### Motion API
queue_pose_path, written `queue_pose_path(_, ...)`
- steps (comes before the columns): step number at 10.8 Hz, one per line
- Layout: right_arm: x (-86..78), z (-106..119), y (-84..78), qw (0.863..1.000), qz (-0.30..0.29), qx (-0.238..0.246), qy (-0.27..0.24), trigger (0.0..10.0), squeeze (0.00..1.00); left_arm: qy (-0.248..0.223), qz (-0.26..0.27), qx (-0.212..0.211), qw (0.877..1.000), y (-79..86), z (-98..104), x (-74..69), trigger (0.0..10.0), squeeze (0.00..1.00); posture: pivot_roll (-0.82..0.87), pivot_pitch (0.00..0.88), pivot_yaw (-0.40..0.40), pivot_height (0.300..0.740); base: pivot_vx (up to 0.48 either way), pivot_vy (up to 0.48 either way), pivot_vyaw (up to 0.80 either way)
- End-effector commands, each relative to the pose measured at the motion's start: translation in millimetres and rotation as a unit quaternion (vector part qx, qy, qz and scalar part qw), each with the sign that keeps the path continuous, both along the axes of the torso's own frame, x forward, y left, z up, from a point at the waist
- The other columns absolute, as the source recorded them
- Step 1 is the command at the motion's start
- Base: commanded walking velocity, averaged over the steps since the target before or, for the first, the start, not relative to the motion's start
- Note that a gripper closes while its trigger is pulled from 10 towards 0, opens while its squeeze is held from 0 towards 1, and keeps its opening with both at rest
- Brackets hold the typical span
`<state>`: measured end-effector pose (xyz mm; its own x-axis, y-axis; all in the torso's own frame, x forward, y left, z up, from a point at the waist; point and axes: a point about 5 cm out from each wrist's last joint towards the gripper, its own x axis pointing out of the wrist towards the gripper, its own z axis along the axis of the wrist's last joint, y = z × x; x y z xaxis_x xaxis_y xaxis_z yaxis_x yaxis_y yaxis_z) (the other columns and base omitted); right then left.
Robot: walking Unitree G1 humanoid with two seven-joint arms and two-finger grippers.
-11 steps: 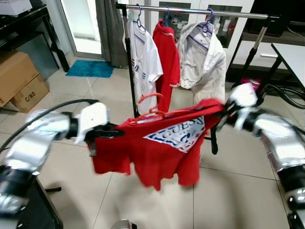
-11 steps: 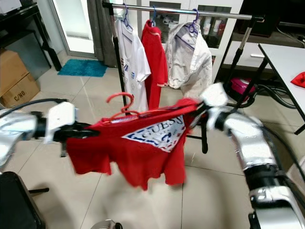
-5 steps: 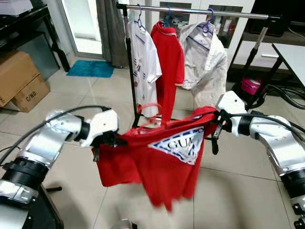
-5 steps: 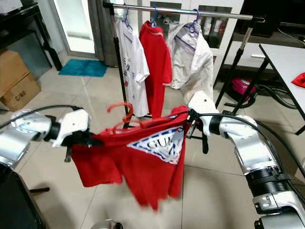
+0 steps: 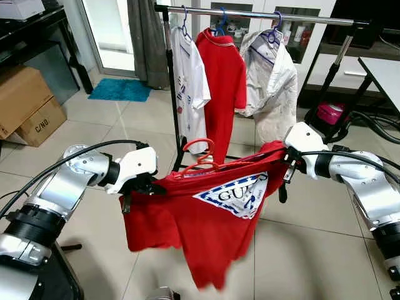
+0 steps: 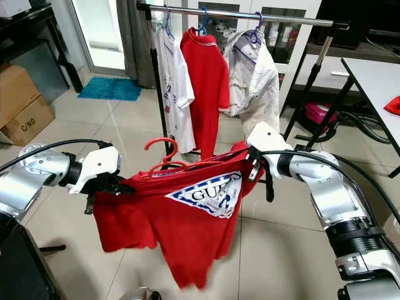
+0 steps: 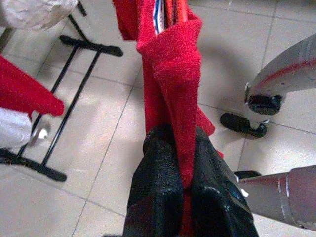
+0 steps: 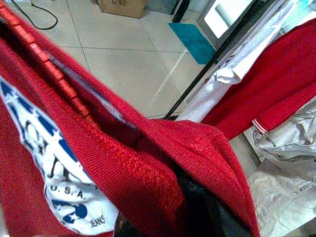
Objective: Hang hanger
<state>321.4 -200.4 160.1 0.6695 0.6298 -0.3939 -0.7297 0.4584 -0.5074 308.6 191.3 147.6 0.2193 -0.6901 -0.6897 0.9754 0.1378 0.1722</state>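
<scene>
In front of the metal clothes rail, the red printed T-shirt on its red plastic hanger is still swinging at its lower edge but hangs steadier, the left gripper and right gripper each clamped tight on a shoulder, ready for lifting.

Both arms raised forward — left gripper and right gripper clamped closed.

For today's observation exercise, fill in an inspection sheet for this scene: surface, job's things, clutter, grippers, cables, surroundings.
Surface: pale tiled floor.
Job's things: red logo T-shirt on a red plastic hanger, stretched between both grippers; metal clothes rail beyond.
Clutter: cardboard boxes, pink object under the rail.
Grippers: left gripper shut on the shirt's shoulder; right gripper at the other shoulder, fingers covered by cloth.
Cables: black cable along the left arm; floor cables.
Surroundings: three hung garments, teal mat.
</scene>
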Motion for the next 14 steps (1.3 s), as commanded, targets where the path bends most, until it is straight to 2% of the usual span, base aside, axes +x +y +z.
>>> queue_pose_path(1, 1.1, 12, 7.0, 1.0, 0.023, -0.006, -0.019, 0.0, 0.0, 0.002, 0.013, 0.023, 1.0, 3.5, -3, 2.2, 0.0, 0.0, 0.06, 0.0, 0.038, 0.74, 0.0, 0.0, 0.0)
queue_pose_path(3, -7.9, 13, 21.4, 0.998, 0.066, 0.014, -0.009, 0.0, 0.0, -0.028, 0.036, 0.013, 0.999, -3.9, -1, 11.7, 0.0, 0.0, 0.06, 0.0, 0.035, 0.74, 0.0, 0.0, 0.0)
queue_pose_path(7, -9.1, 20, 34.5, 0.996, 0.084, 0.031, -0.013, 0.0, 0.0, 0.01, 0.001, 0.019, 1.0, -13.6, -11, 6.2, 0.0, 0.0, 0.06, 0.0, 0.038, 0.74, 0.0, 0.0, 0.0)
queue_pose_path(9, -5.2, 20, 33.6, 0.997, 0.069, 0.024, -0.018, 0.0, 0.0, 0.036, -0.017, 0.036, 0.999, -13.2, -15, 0.6, 0.0, 0.0, 0.06, 0.0, 0.045, 0.74, 0.0, 0.0, 0.0)
queue_pose_path(10, -4.5, 16, 29.1, 0.998, 0.063, -0.003, -0.016, 0.0, 0.0, 0.036, -0.012, 0.039, 0.999, -11.4, -16, 1.1, 0.0, 0.0, 0.06, 0.0, 0.048, 0.74, 0.0, 0.0, 0.0)
queue_pose_path(12, -2.5, 0, 11.4, 0.995, 0.036, -0.095, -0.012, 0.0, 0.0, 0.039, 0.011, 0.066, 0.997, 0.8, -16, 3.9, 0.0, 0.0, 0.06, 0.0, 0.053, 0.74, 0.0, 0.0, 0.0)
queue_pose_path(14, 0.7, -5, 4.2, 0.989, 0.016, -0.147, -0.019, 0.0, 0.0, 0.044, 0.035, 0.091, 0.994, 5.7, -18, 6.8, 0.0, 0.0, 0.06, 0.0, 0.053, 0.74, 0.0, 0.0, 0.0)
